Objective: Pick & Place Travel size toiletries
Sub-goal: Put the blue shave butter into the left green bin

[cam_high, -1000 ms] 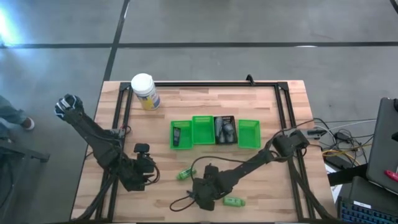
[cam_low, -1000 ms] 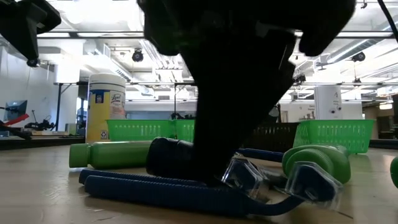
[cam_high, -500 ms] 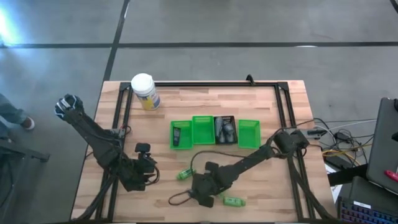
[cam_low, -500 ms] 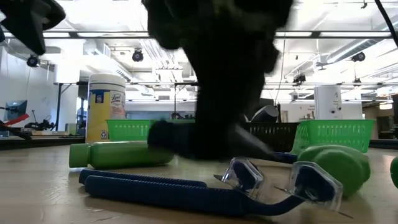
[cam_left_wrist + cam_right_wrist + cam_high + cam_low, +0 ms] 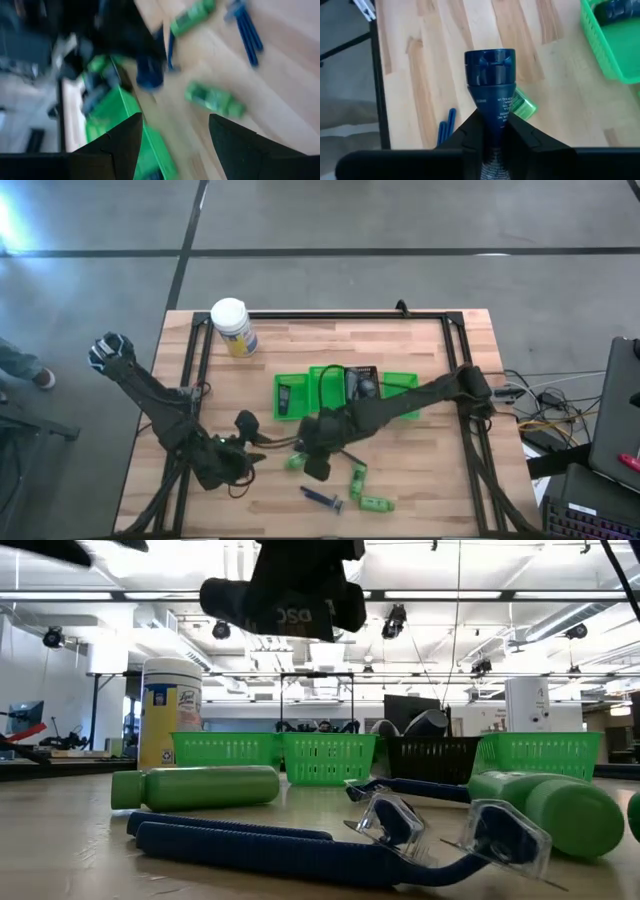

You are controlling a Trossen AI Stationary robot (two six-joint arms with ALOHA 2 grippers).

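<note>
My right gripper [image 5: 494,127] is shut on a dark blue tube [image 5: 490,80] and holds it above the table's middle [image 5: 317,466]; the low view shows the tube [image 5: 282,606] high in the air. Three green bottles [image 5: 295,461] [image 5: 357,478] [image 5: 375,504] and a blue razor [image 5: 322,498] lie flat on the wood near the front. My left gripper [image 5: 175,117] stands open with nothing between its fingers, just left of them [image 5: 252,462]. My right gripper pinches the tube's narrowing tail part [image 5: 493,120] between its two fingers [image 5: 470,136], one on each flat side. The capped end [image 5: 489,64] sticks out ahead of the fingertips. The tube is lifted clear of the table.
A row of square green bins [image 5: 400,395] and one dark bin [image 5: 362,388] stands behind the arms, some with items inside. A white canister with a yellow label [image 5: 232,326] stands at the far left. A black frame [image 5: 330,314] edges the table.
My right gripper has taken hold of the dark tube, which lay on the table, and raised it clear, going up and toward the far edge. A green bottle and the blue razor that the arm covered now show.
</note>
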